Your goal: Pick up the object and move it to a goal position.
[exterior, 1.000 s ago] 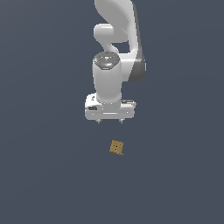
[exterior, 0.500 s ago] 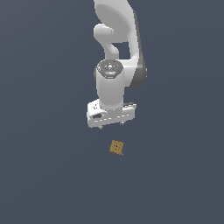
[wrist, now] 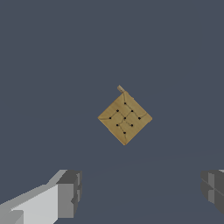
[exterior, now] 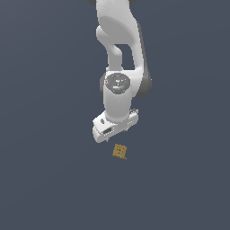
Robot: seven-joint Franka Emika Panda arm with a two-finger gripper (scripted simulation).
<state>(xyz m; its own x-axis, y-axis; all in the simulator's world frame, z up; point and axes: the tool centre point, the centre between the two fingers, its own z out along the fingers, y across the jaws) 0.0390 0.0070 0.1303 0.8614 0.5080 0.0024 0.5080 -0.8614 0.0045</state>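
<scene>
The object (exterior: 119, 151) is a tiny tan block with a faint dark grid pattern, lying on the dark grey floor. In the wrist view it (wrist: 124, 118) sits turned like a diamond, with a small nub at one corner. My white gripper (exterior: 113, 134) hangs just above and slightly toward the exterior view's left of the block, apart from it. In the wrist view the gripper (wrist: 142, 192) is open, with its two grey fingertips (wrist: 70, 192) wide apart and empty; the block lies beyond the gap between them.
The plain dark grey floor (exterior: 49, 179) fills both views. The white arm (exterior: 119, 54) rises above the gripper toward the top of the exterior view.
The gripper has come down and moved toward the block, and the hand has rotated. The block has not moved.
</scene>
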